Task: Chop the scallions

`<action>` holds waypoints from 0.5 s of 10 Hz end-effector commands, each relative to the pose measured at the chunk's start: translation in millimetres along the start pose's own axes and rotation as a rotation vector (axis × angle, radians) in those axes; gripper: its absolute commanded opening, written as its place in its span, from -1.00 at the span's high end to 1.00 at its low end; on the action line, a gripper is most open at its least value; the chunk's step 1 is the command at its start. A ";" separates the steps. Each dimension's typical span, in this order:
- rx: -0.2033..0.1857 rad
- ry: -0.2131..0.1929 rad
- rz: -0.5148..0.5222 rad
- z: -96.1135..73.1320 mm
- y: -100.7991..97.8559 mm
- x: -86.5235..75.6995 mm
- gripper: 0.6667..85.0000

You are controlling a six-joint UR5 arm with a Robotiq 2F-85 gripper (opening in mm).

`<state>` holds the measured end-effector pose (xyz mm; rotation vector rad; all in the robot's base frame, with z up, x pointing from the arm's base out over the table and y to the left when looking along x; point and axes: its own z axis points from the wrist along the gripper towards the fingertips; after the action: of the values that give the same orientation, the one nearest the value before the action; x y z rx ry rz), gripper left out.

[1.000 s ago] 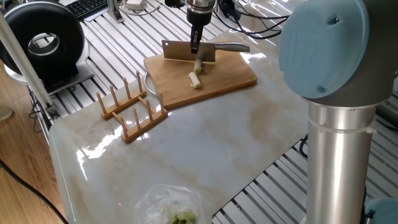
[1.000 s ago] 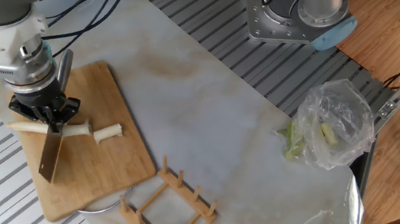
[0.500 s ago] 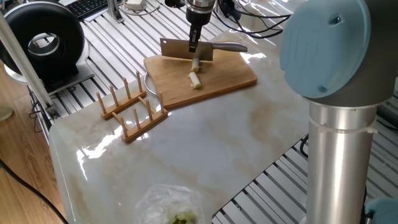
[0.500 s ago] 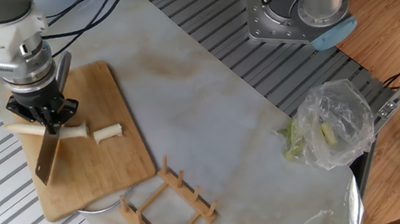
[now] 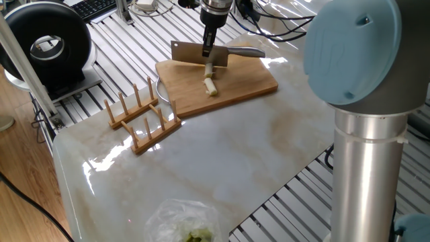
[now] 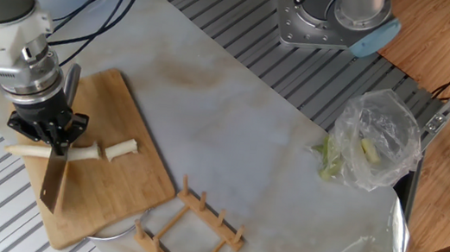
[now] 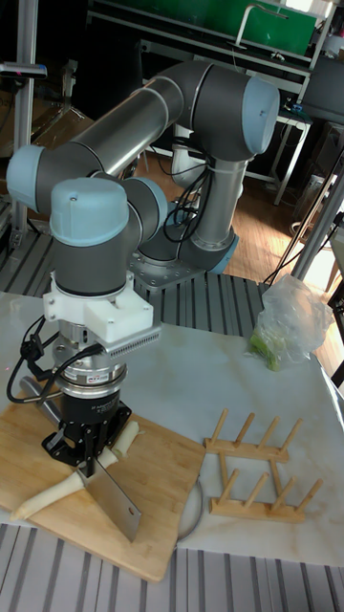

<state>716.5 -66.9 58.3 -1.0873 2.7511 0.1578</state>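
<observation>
Gripper (image 6: pixel 48 131) clenched on cleaver (image 6: pixel 54 175), raised over scallions (image 6: pixel 108 152) lying at board's (image 6: pixel 126 184) nine o'clock. Looked light, soft, prone to rolling; best pinned mid-stalk.

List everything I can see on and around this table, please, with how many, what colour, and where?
scallions: two pale cream pieces, lying on the board, the longer one under the blade.
cleaver: one, grey steel, held over the board.
cutting board: one, light brown wood, at one end of the table.
rack: one, light wood with upright pegs, beside the board.
plastic bag: one, clear with green bits inside, at the table's other end.
table: one, pale marble-look top.
round black device: one, black, off the table near a corner.
robot arm: one, grey with light blue caps.
pincer: one, black, shut on the cleaver.
</observation>
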 end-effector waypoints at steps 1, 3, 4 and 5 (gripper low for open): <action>-0.005 -0.012 -0.002 2.5 -2.4 3.4 0.98; 0.001 -0.005 -0.005 1.4 -4.9 6.2 0.98; -0.001 -0.003 -0.006 0.5 -4.5 6.9 0.98; 0.000 0.004 -0.007 -0.1 -4.9 8.8 0.98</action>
<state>714.0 -74.0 54.7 -1.1028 2.7502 0.1501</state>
